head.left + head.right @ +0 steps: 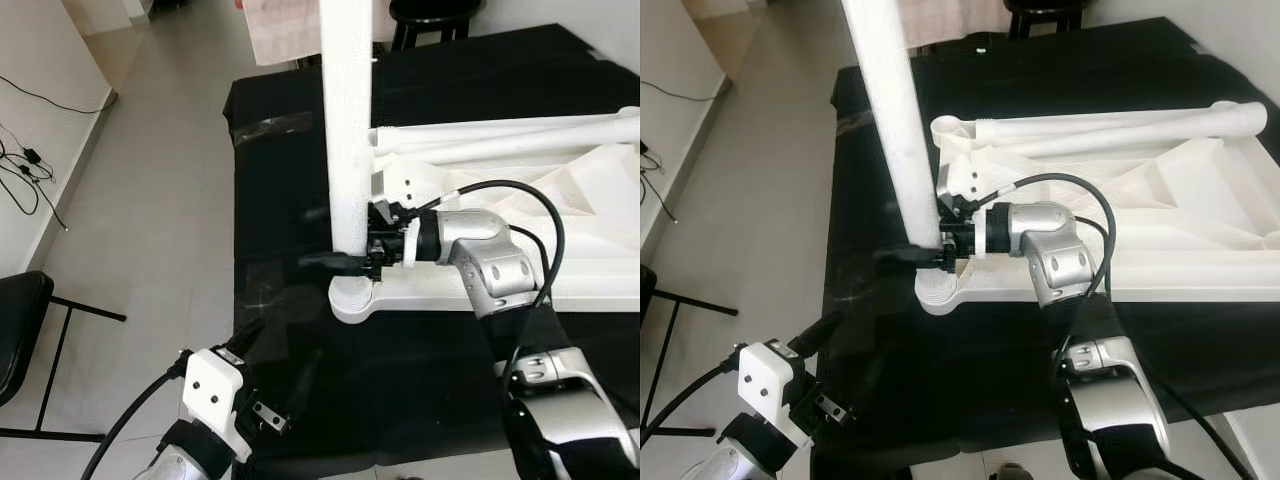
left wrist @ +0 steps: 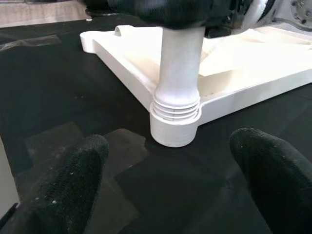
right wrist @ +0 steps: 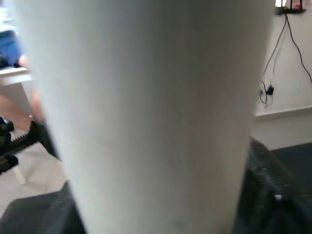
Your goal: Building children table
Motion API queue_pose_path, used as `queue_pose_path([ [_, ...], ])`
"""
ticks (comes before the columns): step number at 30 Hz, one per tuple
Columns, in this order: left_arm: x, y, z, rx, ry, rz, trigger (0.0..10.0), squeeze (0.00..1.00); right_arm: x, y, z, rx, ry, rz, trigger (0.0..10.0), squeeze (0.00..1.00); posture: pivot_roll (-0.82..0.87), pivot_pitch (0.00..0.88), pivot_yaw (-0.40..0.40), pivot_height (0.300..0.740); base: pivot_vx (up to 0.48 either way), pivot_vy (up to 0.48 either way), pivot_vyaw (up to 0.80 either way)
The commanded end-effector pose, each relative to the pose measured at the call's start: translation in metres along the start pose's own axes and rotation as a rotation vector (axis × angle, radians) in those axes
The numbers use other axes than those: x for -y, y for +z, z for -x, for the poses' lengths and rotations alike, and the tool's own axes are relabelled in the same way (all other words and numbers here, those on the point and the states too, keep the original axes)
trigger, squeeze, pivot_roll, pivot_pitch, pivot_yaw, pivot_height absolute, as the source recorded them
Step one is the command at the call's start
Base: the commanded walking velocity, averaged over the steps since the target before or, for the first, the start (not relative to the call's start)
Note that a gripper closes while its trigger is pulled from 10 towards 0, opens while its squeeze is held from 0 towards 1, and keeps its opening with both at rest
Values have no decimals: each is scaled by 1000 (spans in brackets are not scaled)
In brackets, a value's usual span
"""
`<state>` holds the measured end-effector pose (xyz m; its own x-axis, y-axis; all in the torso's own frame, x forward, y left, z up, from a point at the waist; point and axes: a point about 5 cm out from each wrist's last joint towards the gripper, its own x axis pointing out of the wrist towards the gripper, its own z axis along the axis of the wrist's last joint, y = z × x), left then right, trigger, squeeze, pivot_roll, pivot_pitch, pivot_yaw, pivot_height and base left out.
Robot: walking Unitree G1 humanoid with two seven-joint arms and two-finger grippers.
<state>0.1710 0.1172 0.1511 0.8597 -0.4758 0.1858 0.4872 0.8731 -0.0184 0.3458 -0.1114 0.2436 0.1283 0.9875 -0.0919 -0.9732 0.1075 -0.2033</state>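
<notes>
**Leg going into the corner socket**

A black-covered desk (image 1: 280, 180) on a grey tiled floor carries the white children's tabletop (image 1: 600, 200), upside down. The right gripper (image 1: 352, 262) has its fingers clamped on the upright table leg (image 1: 347, 120) just above the corner socket (image 2: 174, 127), probably to steady or twist it home; its threaded end sits in the socket. The left gripper (image 2: 170, 180) hovers near, fingers apart.
</notes>
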Motion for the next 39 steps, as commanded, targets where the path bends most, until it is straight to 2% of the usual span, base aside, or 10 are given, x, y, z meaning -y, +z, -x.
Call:
queue_pose_path([
  [1, 0, -6, 3, -24, 7, 5, 10000, 0, -1, 2, -3, 13, 30, 12, 0, 0, -26, 176, 86, 740, 0, 0, 0],
  [12, 1, -5, 3, -19, 9, 9, 10000, 0, 0, -16, 5, 50, -204, 0, 0, 0, -38, 184, 80, 740, 0, 0, 0],
  [16, -1, -4, 4, -17, 11, 9, 10000, 0, -21, -37, 1, 24, -497, -43, 0, 0, -41, 194, 82, 740, 0, 0, 0],
  [19, -2, -4, 4, -16, 11, 8, 10000, 0, -40, -65, 9, -191, -971, -30, 0, 0, -51, 200, 88, 740, 0, 0, 0],
  [22, -4, -4, 2, -16, 3, 6, 10000, 0, -69, -72, -11, -202, -965, -47, 0, 0, -51, 194, 92, 740, 0, 0, 0],
  [29, -4, -5, 1, -15, 1, 6, 10000, 0, -64, -68, -18, -180, -929, -49, 0, 0, -47, 184, 82, 740, 0, 0, 0],
  [30, -4, -5, 0, -13, 6, 4, 10000, 0, -61, -66, -19, -168, -916, -63, 10000, 0, -50, 181, 82, 740, 0, 0, 0],
  [32, -4, -5, 0, -11, 12, 2, 10000, 0, -57, -54, -26, -101, -834, -68, 10000, 0, -45, 179, 81, 740, 0, 0, 0],
  [33, -4, -5, 0, -9, 16, 1, 10000, 0, -55, -39, -33, -1, -679, -101, 10000, 1000, -46, 176, 79, 740, 0, 0, 0],
  [39, -3, -5, 0, -7, 12, 3, 10000, 0, -44, 0, -30, 135, -246, -18, 10000, 1000, -38, 177, 76, 740, 0, 0, 0],
])
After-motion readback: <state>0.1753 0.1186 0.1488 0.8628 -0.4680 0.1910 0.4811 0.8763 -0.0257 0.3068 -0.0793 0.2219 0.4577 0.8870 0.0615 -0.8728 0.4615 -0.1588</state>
